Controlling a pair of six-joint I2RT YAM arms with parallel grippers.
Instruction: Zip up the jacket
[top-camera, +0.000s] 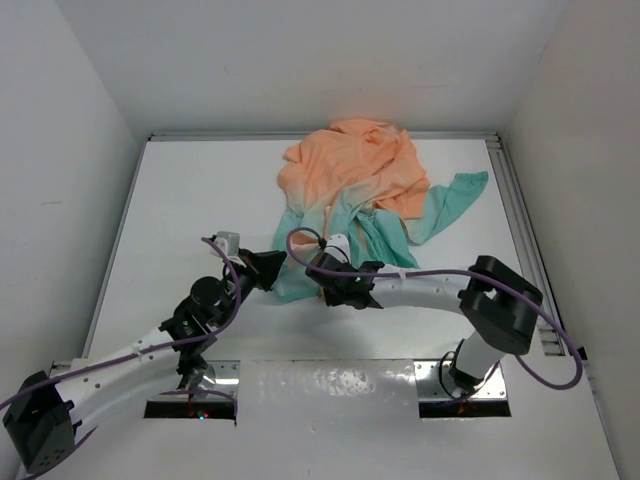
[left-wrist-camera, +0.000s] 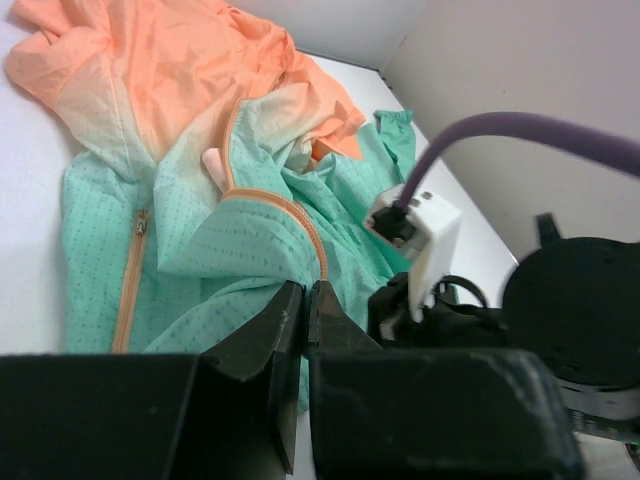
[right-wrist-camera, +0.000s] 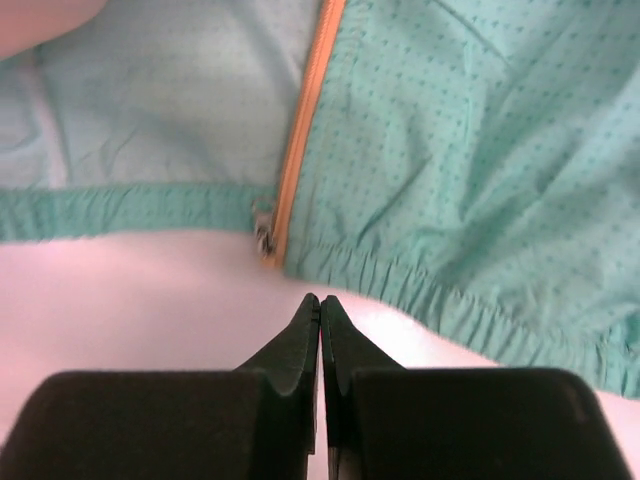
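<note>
Closest to the lens, the right end effector (right-wrist-camera: 320, 305) has its jaws pressed flat together with nothing between them. It is poised over bare surface (right-wrist-camera: 120, 300) just short of the jacket (right-wrist-camera: 450, 130) hem. Straight ahead of its tips an orange zipper (right-wrist-camera: 300, 130) runs down to that hem, with a small metal slider (right-wrist-camera: 263, 232) at its foot.

The left end effector (left-wrist-camera: 305, 300) is likewise closed, its tips against a teal fold edged with orange tape. It most likely nips the cloth. Just right of that fold, the right arm's white connector (left-wrist-camera: 415, 228) and purple cable (left-wrist-camera: 520, 135) crowd in beside the jacket.

From above, the jacket lies crumpled, peach end farthest from the arms and teal end nearest them. One sleeve is flung out toward the right-hand rail (top-camera: 512, 200). Left of the jacket, bare surface stretches to the wall (top-camera: 70, 150).

Both arms reach forward and converge on the near hem, the right one bent sharply at its elbow.
</note>
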